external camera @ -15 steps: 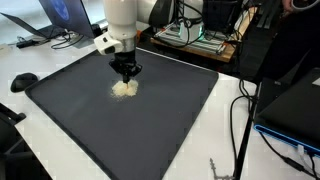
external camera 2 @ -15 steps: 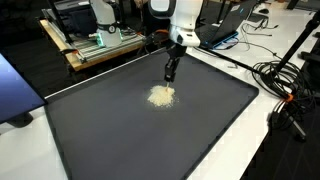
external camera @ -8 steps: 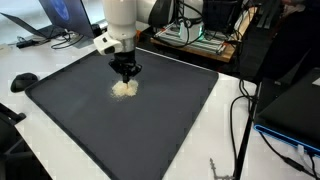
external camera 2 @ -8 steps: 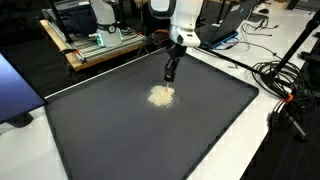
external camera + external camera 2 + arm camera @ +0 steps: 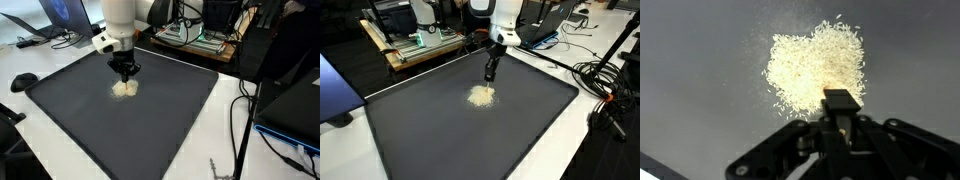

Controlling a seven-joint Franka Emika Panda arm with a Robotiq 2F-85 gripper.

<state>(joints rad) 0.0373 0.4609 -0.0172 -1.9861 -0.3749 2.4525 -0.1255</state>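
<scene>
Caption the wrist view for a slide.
Shut end effector over the edge of a pale grain pile on a dark mat.

Exteriors oblique, sharing rice [image 5: 124, 89]; wrist overhead

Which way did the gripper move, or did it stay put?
No. The gripper keeps its spot by the rice on the mat in both exterior views.
</scene>
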